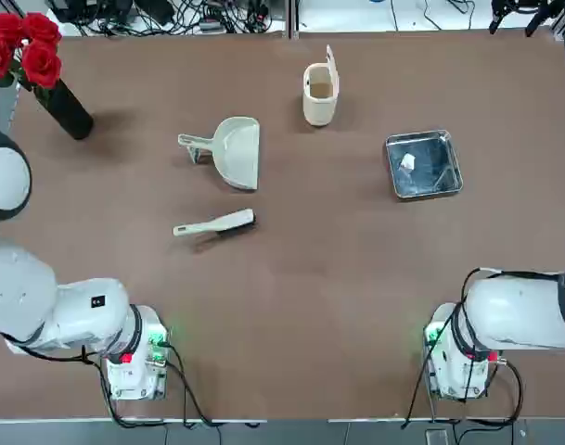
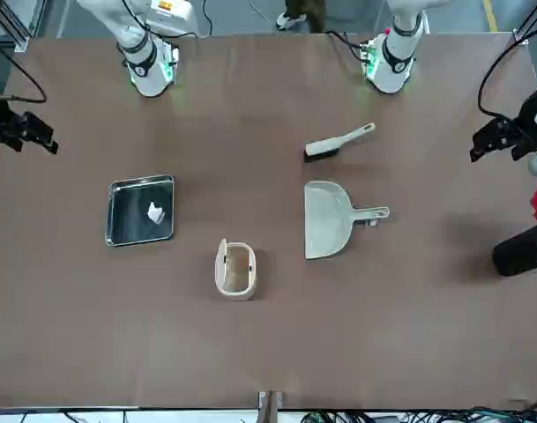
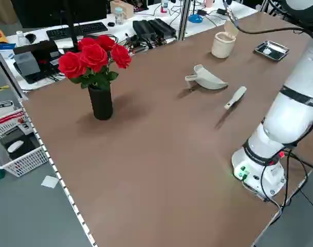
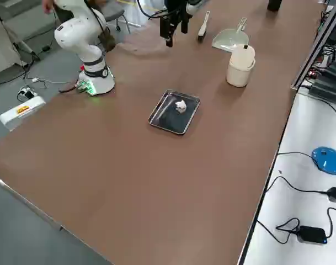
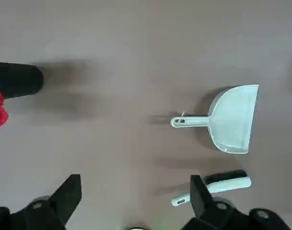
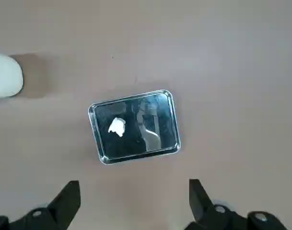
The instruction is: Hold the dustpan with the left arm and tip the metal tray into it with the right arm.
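Top view. Dustpan (image 1: 237, 153), cream, lying on the brown surface (image 1: 291, 306) left of centre in the upper half of the frame, handle toward the left edge, wide mouth facing right. Metal tray (image 1: 424, 165), shallow, right of centre in the upper half, one crumpled white scrap (image 1: 408, 162) inside. Brush (image 1: 217, 223), bristled, just below the dustpan. Bin (image 1: 321, 91), lid raised, at upper centre, between dustpan and tray but higher. Vase of red roses (image 1: 67, 108), tilted in appearance, upper left.

Front view. Tray at left of the frame, dustpan right of centre, the two well apart; bin between them, lower. Right gripper (image 2: 43, 137) at the left edge, left gripper (image 2: 502, 141) at the right edge, both clear of the task's items.

Left side view. Vase upright, upper left; dustpan and brush near the upper centre, apart from it.

Right side view. Tray near centre, flat; bin at upper centre, in front of the dustpan.

Left wrist view. Fingers spread, nothing between them; dustpan at right of the frame, brush partly behind one finger. Step in hand, by judgement: the approach, neither item gripped. Next move calls for the left fingers to line up across the dustpan's handle without knocking the brush.

Right wrist view. Fingers spread, empty; tray at centre. A rim grip seems wanted, kept level so the scrap stays in; the bin may obstruct the carry toward the dustpan.
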Robot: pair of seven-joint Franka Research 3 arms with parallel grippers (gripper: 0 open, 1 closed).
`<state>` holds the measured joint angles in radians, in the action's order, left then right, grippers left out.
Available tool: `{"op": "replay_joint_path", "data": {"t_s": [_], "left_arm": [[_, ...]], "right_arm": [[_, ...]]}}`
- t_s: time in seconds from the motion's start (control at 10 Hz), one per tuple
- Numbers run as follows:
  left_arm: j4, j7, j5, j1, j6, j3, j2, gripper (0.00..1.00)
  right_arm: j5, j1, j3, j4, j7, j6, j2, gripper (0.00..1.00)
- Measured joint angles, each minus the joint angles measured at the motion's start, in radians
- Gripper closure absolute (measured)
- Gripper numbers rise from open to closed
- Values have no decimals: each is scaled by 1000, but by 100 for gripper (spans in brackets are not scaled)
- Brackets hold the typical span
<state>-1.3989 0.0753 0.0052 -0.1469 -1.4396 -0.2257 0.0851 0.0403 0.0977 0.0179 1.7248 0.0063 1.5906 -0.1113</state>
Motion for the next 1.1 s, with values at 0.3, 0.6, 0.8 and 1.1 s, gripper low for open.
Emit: {"op": "replay_joint_path", "data": {"t_s": [0.3,0.6,0.8,1.1], "left_arm": [[2,4,-1,-1,-2,1,0,0],[1,177,-46,-2,-21,3,10,0],[-1,400,-53,5,-26,-6,37,0],[-12,757,-43,74,-29,-25,92,0]], "right_arm": [[-9,1,0,6,-14,14,-4,0],[-12,19,-34,179,-70,186,-22,0],[-12,29,-67,288,-114,279,-21,0],[-12,29,-65,386,-121,366,35,0]]}}
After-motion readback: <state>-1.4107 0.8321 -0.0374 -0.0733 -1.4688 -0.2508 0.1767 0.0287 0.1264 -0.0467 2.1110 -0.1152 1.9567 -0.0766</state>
